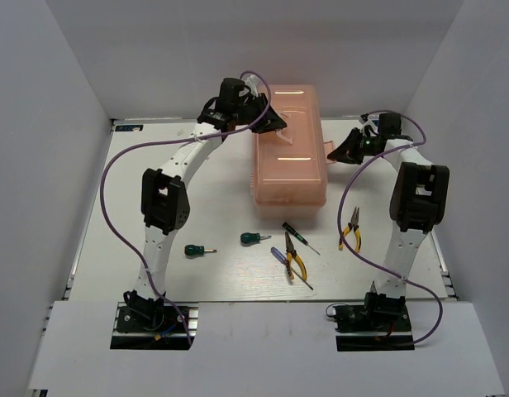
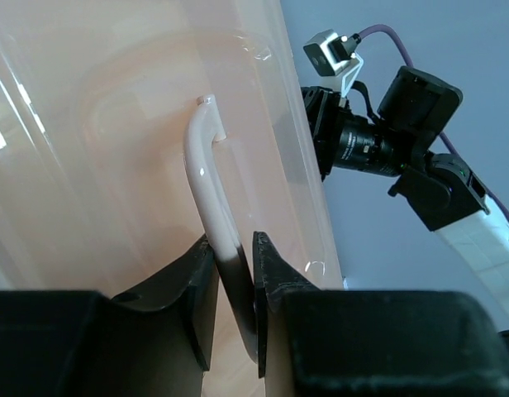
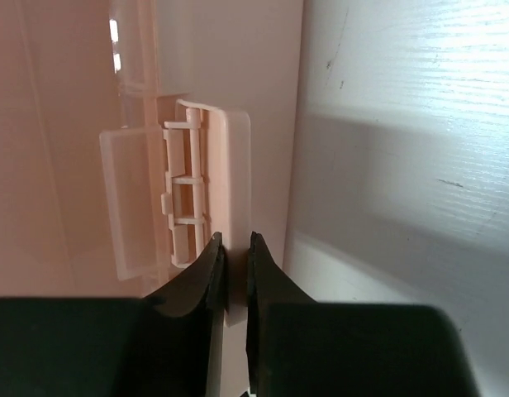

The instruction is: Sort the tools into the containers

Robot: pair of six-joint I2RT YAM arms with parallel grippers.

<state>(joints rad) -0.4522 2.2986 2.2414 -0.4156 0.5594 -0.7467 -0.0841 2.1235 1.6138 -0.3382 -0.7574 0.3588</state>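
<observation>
The left gripper [image 2: 235,273] pinches the pale lid handle [image 2: 201,165] of the salmon-pink toolbox [image 1: 289,157]. The right gripper [image 3: 234,248] is pressed onto its side latch [image 3: 225,165]. The toolbox sits toward the table's [image 1: 213,207] far side. The tools [image 1: 295,256] — pliers and screwdrivers — lie loose in front of it.

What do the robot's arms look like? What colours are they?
The left arm and right arm are white tubes with chunky black joints and black bases. A thin purple cable loops along each one. The jaws are black and wedge-shaped, with narrow tips.
</observation>
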